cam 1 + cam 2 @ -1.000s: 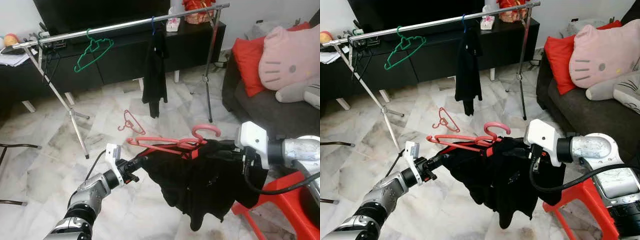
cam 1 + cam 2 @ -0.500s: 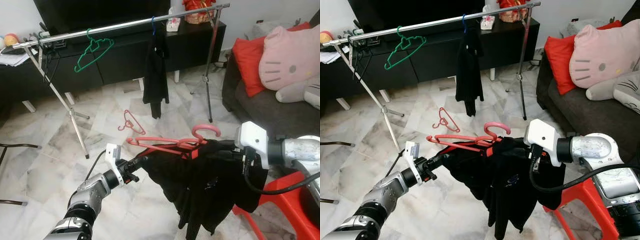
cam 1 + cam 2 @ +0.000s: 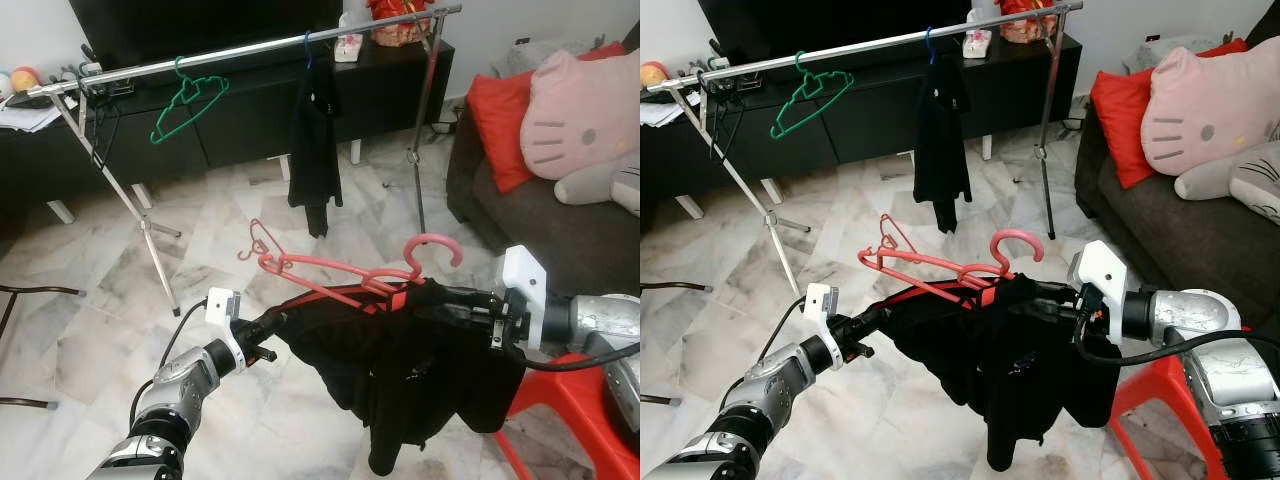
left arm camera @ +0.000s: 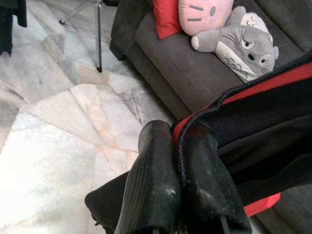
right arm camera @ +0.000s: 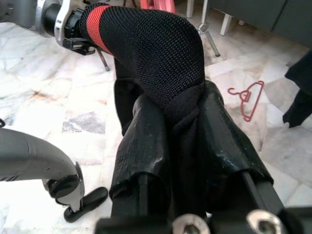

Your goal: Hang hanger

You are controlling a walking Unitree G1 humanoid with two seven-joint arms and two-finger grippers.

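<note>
Both the left pincer [image 3: 272, 322] and right pincer [image 3: 455, 300] are clamped on the black garment [image 3: 420, 370] carrying the pink hanger [image 3: 350, 275], in the hanger-fitting step; next, work the hanger's free end into the garment.

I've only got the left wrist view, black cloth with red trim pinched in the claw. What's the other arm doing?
Observer: The right claw is shut on the same black garment, at its other end.
Operator: Is there a hanger in it?
Observer: Yes, a pink hanger is partly inside the garment, its hook up.
Operator: Where's the rail?
Observer: The clothes rail stands ahead, across the floor, carrying a green hanger and a dark garment.
</note>
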